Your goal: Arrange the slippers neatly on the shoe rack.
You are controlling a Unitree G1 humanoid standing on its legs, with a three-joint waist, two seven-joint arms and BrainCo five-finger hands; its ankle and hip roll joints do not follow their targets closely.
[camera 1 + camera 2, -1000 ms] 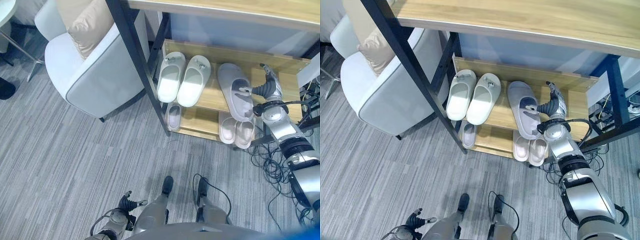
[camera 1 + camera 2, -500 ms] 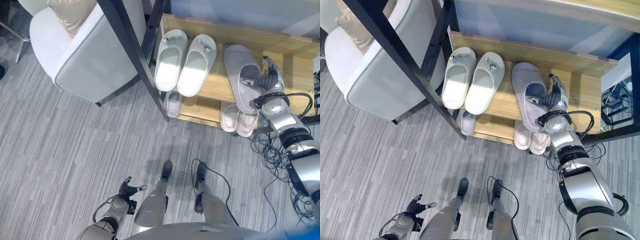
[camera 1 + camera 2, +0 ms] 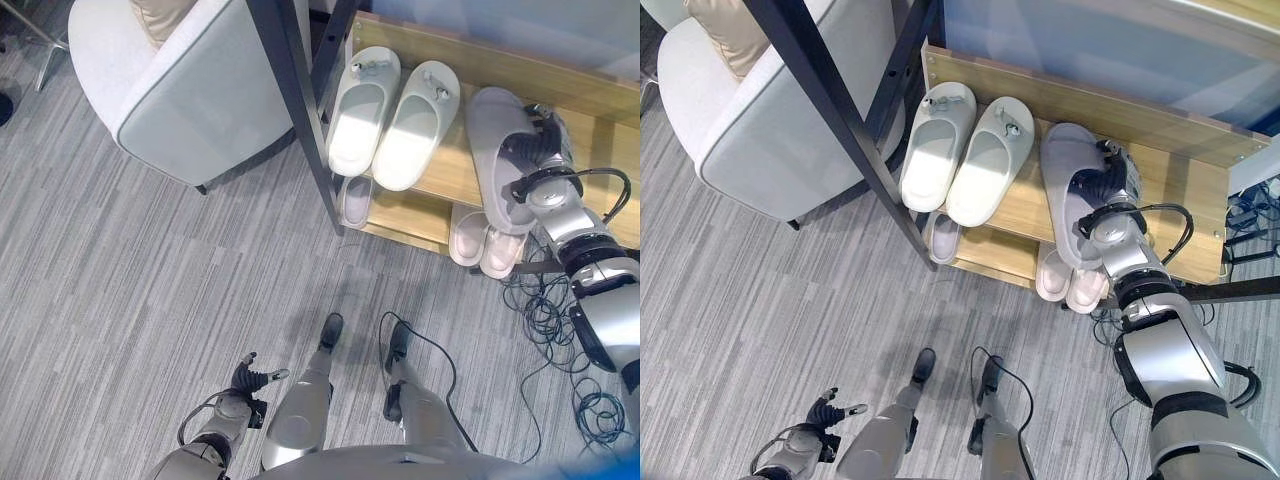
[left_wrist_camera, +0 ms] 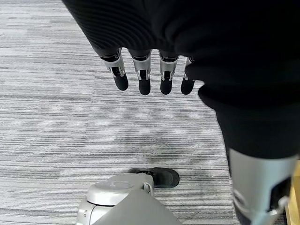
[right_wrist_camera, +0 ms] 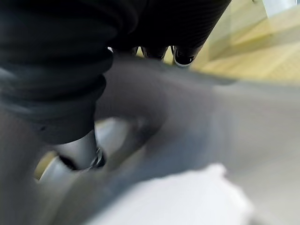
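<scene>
Right hand [image 3: 1108, 186] fingers partly hidden by grey slipper [image 3: 1071, 180].

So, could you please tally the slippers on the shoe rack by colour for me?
Off-white slippers: 2
Grey slipper: 1
Pale pink slippers: 3
Total: 6

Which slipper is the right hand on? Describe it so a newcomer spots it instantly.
Start at the wooden shoe rack beside the white armchair. On its upper shelf, right of the pale green pair, lies the grey slipper, gripped by the right hand. It is the single, darker, larger one there.
</scene>
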